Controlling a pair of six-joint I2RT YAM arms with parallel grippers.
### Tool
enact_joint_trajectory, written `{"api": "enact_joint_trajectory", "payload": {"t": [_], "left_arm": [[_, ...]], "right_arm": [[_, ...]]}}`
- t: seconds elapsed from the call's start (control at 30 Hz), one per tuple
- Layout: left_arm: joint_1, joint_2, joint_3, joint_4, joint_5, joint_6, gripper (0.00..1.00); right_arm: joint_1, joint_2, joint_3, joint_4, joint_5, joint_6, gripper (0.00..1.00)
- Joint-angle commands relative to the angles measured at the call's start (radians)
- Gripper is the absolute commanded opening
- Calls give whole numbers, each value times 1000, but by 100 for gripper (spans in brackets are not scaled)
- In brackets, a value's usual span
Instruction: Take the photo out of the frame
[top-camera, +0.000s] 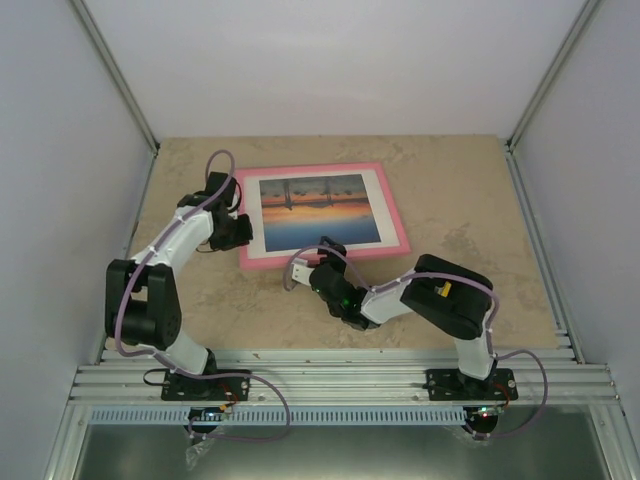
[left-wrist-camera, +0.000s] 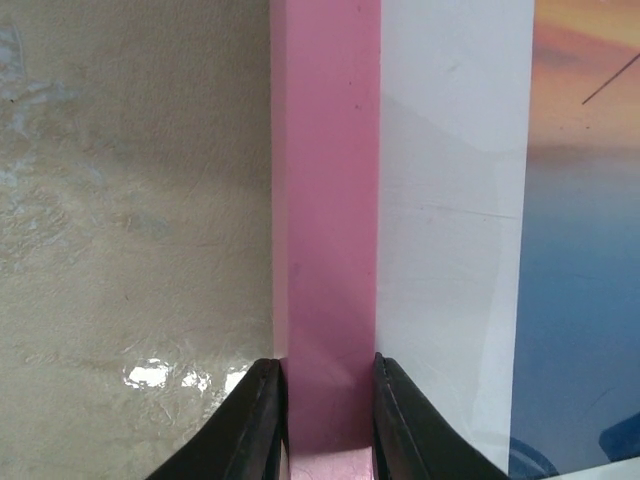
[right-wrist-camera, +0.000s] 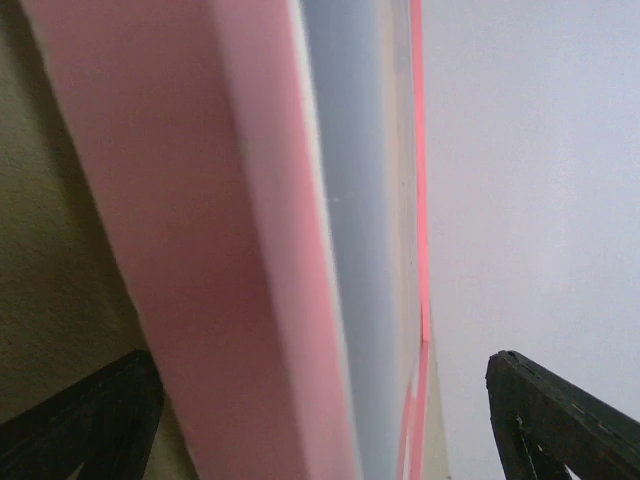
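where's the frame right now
In the top view the frame lies picture up at the far middle of the table, the left gripper on its left edge and the right gripper at its near edge.

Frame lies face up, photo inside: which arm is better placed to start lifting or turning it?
Left. The left gripper has its jaws closed on the pink left rail of the frame, so it likely has a hold. The right gripper sits at the near edge, jaws wide open, gripping nothing.
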Motion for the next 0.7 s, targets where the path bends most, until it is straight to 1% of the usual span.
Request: {"api": "enact_joint_trajectory", "payload": {"t": [0.0,0.13,0.2,0.33,0.47,0.57,0.6,0.67], "left_arm": [[-10,-65,7,43,98,-24,1],[-10,-71,5,39,91,-21,1],[-10,-77,-1,46,91,-27,1],[-9,-81,-7,63,113,-39,4],[-4,-82,-2,75,114,-48,9],[12,-93,6,87,134,-60,14],[20,-99,8,92,145,-65,18],[32,-113,14,102,158,-77,22]], "right_arm": [[5,75,18,221,65,-119,86],[5,108,9,348,87,-177,77],[5,119,6,385,94,-206,71],[5,114,-7,463,104,-260,57],[6,79,-17,466,96,-269,39],[5,46,-22,448,87,-269,20],[5,34,-23,444,85,-270,15],[5,4,-26,442,81,-276,7]]}}
